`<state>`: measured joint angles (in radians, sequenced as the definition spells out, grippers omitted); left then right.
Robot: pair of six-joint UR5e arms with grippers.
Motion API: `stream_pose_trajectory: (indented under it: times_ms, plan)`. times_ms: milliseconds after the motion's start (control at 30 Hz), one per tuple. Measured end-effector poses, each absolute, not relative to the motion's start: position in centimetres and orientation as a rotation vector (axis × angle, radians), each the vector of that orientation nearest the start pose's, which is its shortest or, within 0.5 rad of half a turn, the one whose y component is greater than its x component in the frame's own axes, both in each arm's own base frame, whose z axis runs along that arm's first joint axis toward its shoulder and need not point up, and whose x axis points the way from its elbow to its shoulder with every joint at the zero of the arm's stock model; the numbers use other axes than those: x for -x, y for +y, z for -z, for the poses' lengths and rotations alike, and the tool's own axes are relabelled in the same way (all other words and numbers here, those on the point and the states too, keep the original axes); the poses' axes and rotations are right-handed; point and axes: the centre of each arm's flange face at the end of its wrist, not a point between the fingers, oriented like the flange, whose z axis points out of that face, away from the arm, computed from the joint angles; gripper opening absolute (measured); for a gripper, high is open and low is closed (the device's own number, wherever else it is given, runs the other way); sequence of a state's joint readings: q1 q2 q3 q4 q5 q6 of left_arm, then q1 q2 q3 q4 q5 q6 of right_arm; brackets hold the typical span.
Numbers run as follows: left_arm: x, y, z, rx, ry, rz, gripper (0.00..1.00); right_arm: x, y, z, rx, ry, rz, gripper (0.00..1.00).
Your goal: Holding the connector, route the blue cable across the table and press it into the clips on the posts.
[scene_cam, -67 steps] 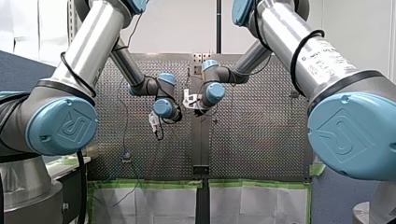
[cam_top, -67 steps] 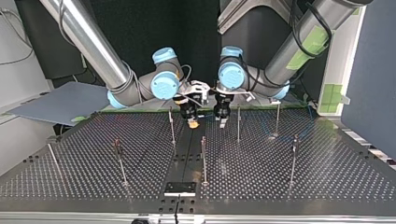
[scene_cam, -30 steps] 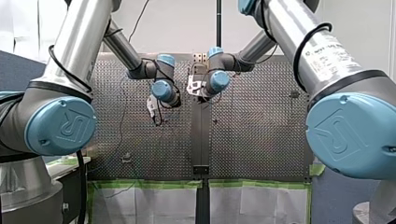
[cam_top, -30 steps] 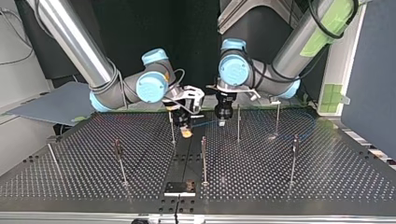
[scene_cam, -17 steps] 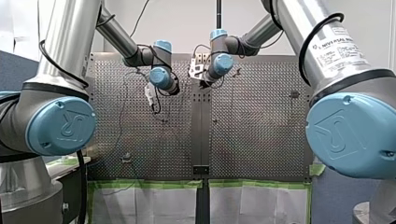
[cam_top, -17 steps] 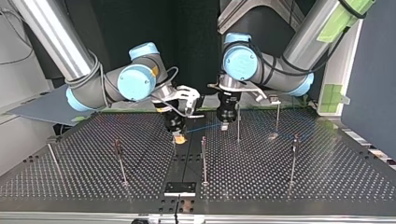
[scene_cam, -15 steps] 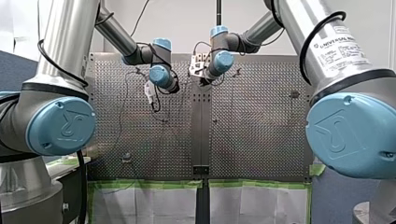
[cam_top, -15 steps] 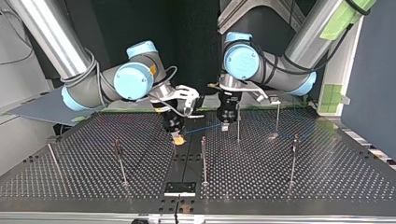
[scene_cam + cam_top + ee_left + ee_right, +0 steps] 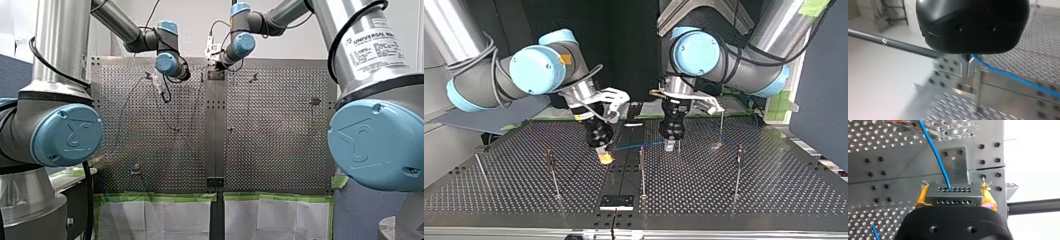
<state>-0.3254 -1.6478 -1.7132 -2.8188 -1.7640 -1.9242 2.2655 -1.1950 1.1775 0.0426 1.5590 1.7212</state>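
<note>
In the right wrist view a dark connector (image 9: 953, 193) with rows of small holes sits clamped between my right gripper's (image 9: 954, 196) yellow pads. The blue cable (image 9: 935, 152) leaves its top face and runs off over the perforated table. In the top view my right gripper (image 9: 605, 157) hangs just above the table's centre strip. The blue cable (image 9: 634, 145) stretches from it to my left gripper (image 9: 670, 145). In the left wrist view my left gripper's (image 9: 968, 65) metal fingers are shut on the blue cable (image 9: 1008, 76), which trails away beside them.
Thin upright posts stand around the grippers in the top view: one (image 9: 642, 170) between them and nearer the camera, others (image 9: 552, 172) (image 9: 738, 170) (image 9: 721, 127) to the sides. A small metal plate (image 9: 616, 202) lies at the table's near edge.
Both arms have risen higher over the table, nearer the top view's camera, carrying connector and cable. The grippers stand further apart, with more cable showing between them.
</note>
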Motion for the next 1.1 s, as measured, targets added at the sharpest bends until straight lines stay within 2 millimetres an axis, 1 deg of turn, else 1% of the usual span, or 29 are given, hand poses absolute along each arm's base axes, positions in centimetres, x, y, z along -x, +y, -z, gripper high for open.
stream_pose_trajectory:
  times_ms: [33,100,167,400,567,767,900,1100]
  plan:
    - [-45.8,-27.5,-42.1,0.174,1.457,0.421,0.0,-51.5,-41.0,-46.4,2.343,1.305,2.454,0.0]
    - [-45.8,-27.5,-43.1,0.164,1.443,0.433,0.0,-51.4,-41.1,-46.4,2.343,1.309,2.455,0.0]
    - [-46.0,-27.7,-43.3,0.149,1.446,0.443,0.0,-51.3,-41.3,-46.3,2.345,1.315,2.453,0.0]
    - [-46.4,-28.0,-42.0,0.137,1.473,0.446,0.0,-51.3,-41.9,-45.4,2.356,1.331,2.433,0.0]
    - [-47.1,-27.8,-40.2,0.133,1.501,0.428,0.0,-51.3,-42.2,-45.1,2.359,1.341,2.425,0.0]
    - [-48.5,-27.9,-38.3,0.128,1.513,0.418,0.0,-51.4,-43.3,-43.3,2.377,1.357,2.384,0.0]
    - [-49.3,-27.8,-38.4,0.135,1.488,0.429,0.0,-51.2,-43.8,-42.9,2.379,1.361,2.378,0.0]
    - [-50.6,-27.1,-39.6,0.14,1.456,0.438,0.0,-50.7,-44.6,-42.8,2.376,1.358,2.38,0.0]
